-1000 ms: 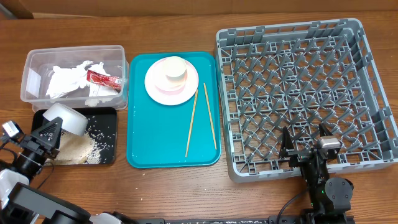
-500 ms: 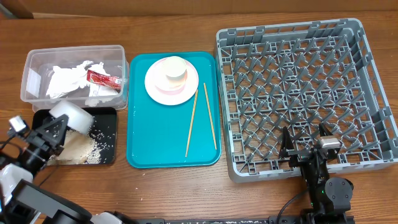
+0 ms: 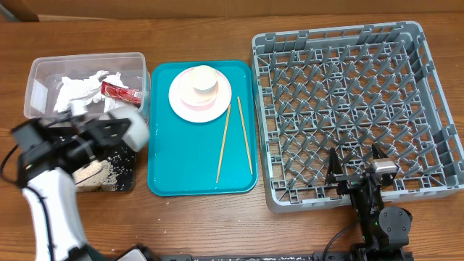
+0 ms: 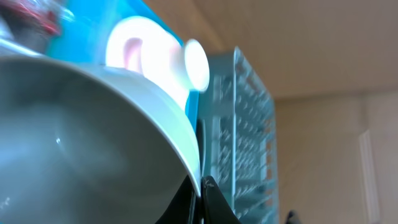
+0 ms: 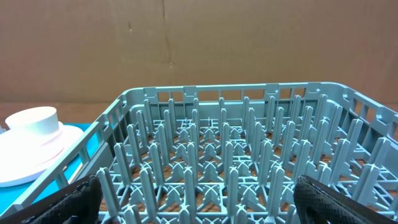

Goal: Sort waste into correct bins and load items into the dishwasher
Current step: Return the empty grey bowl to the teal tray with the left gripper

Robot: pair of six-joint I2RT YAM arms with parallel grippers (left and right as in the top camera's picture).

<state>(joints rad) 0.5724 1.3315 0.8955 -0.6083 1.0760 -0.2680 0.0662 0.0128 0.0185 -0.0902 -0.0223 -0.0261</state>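
The pale grey bowl (image 4: 93,137) is hanging tilted over the right end of the black tray (image 3: 129,183), just beside the teal tray (image 3: 188,174). It is looking thin-walled, stiff and smooth, so it is probably handling light but slippery. The rim is offering the only sensible hold, and the left pincer (image 4: 200,190) is clamping exactly there. With so narrow a bite, a quick move is risking a swing or a slip. Loose rice (image 3: 109,170) is lying on the black tray below. Across the counter (image 3: 217,225), the right pincer (image 5: 199,205) is standing wide apart and empty at the near wall of the dish rack (image 3: 348,109).
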